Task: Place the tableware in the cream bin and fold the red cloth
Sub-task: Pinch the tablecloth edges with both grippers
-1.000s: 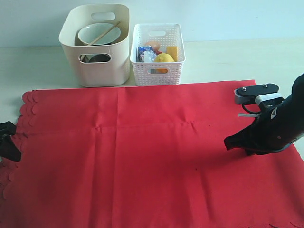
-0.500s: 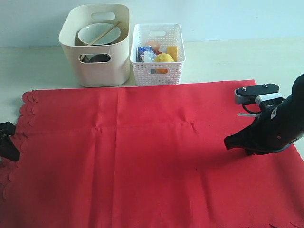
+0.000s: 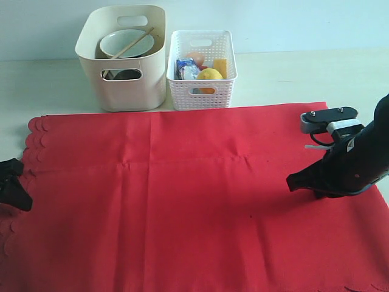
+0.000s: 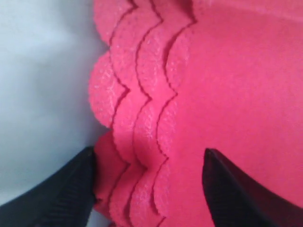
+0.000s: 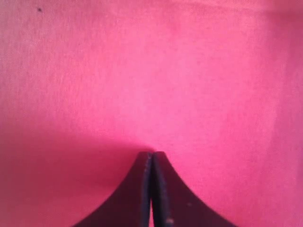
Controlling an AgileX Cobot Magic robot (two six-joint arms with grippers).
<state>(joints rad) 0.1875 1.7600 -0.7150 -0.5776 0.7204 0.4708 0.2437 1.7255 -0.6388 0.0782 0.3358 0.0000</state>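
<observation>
The red cloth (image 3: 194, 194) lies spread flat over the table, its scalloped edge on the left. My left gripper (image 3: 13, 185) is open at that edge. In the left wrist view the bunched scallops (image 4: 142, 127) lie between its two black fingers (image 4: 61, 198), which do not pinch them. My right gripper (image 3: 293, 182) is shut with nothing in it, its tip (image 5: 152, 157) resting on the cloth's right part. The cream bin (image 3: 124, 85) stands at the back left with the tableware in it: a pale green bowl (image 3: 124, 42) and chopsticks (image 3: 135, 41) show above the rim.
A white perforated basket (image 3: 200, 91) with a lemon (image 3: 209, 75) and other food stands right of the cream bin. Bare pale table (image 3: 304, 76) runs behind the cloth and along its left side.
My left gripper has shifted a little toward the near edge along the scalloped side. The right arm and the cloth have not moved.
</observation>
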